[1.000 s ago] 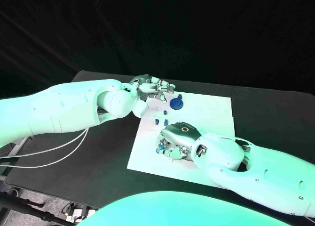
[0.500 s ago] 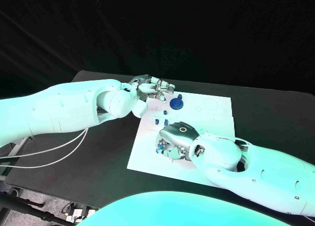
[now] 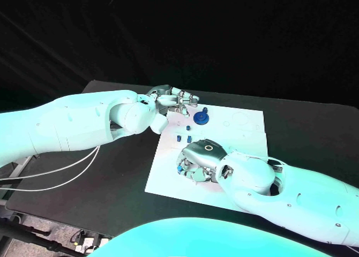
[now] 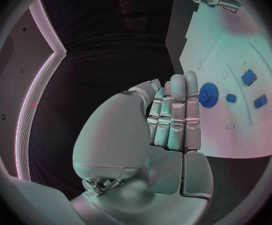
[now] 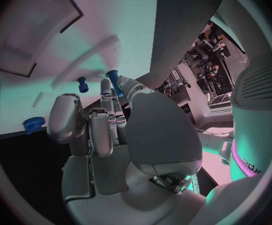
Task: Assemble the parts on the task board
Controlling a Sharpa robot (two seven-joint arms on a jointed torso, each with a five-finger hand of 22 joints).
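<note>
The white task board (image 3: 240, 140) lies in the middle of the black worktop (image 3: 95, 160). The left hand (image 3: 173, 99) hovers at the board's far left corner, its fingers (image 4: 176, 110) straight and pressed together side by side, holding nothing; a blue gear (image 3: 201, 116) sits on the board just beside those fingertips. 2 small blue blocks (image 4: 249, 77) lie a little further in. The right hand (image 3: 201, 158) is lowered palm-down over the board's near left part, fingers curled downward around small blue parts (image 3: 182, 170); I cannot tell whether it actually grips any. In its wrist view 2 blue pegs (image 5: 82, 83) stand just past the fingertips (image 5: 105, 87).
</note>
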